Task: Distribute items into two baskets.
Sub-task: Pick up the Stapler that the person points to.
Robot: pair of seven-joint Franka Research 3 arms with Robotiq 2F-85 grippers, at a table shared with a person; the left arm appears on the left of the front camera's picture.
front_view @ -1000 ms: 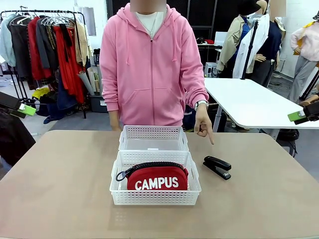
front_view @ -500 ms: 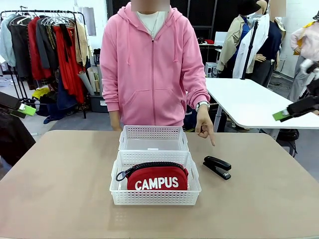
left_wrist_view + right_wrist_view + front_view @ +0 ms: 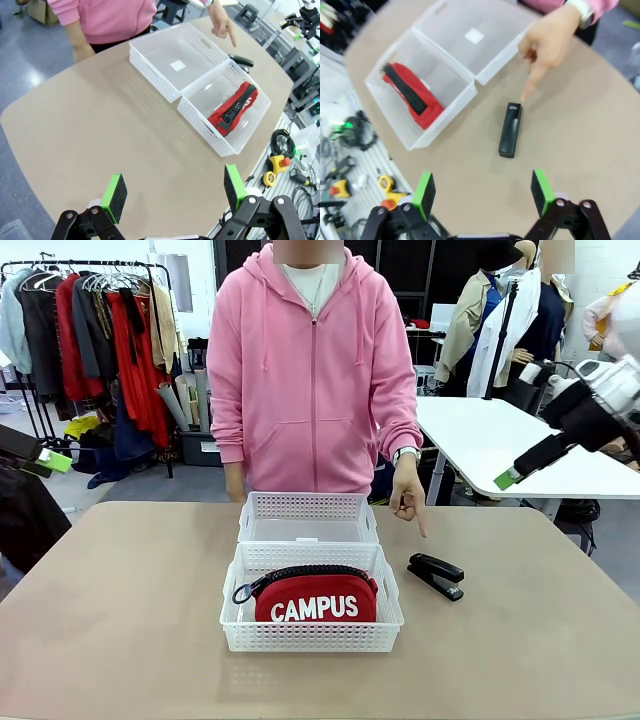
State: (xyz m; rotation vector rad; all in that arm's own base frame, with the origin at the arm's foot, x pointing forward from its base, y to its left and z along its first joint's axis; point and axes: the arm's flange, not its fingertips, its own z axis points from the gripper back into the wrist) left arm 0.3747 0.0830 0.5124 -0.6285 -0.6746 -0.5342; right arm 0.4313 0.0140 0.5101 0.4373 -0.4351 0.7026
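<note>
Red pouch [image 3: 315,605], white CAMPUS print, black zip | black stapler [image 3: 436,575], closed

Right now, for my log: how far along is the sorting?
Done: the red pouch lies in the nearer basket. In hand: nothing gripped; the open right gripper faces the stapler the person's hand points at. Left: the stapler, likely into the empty farther basket.

Legible text: "CAMPUS" in white capitals on the side of the red zip pouch [image 3: 315,600], which lies inside the nearer white basket [image 3: 310,638]. White sticker [image 3: 177,65] on the floor of the farther basket [image 3: 150,62]: print unreadable.
</note>
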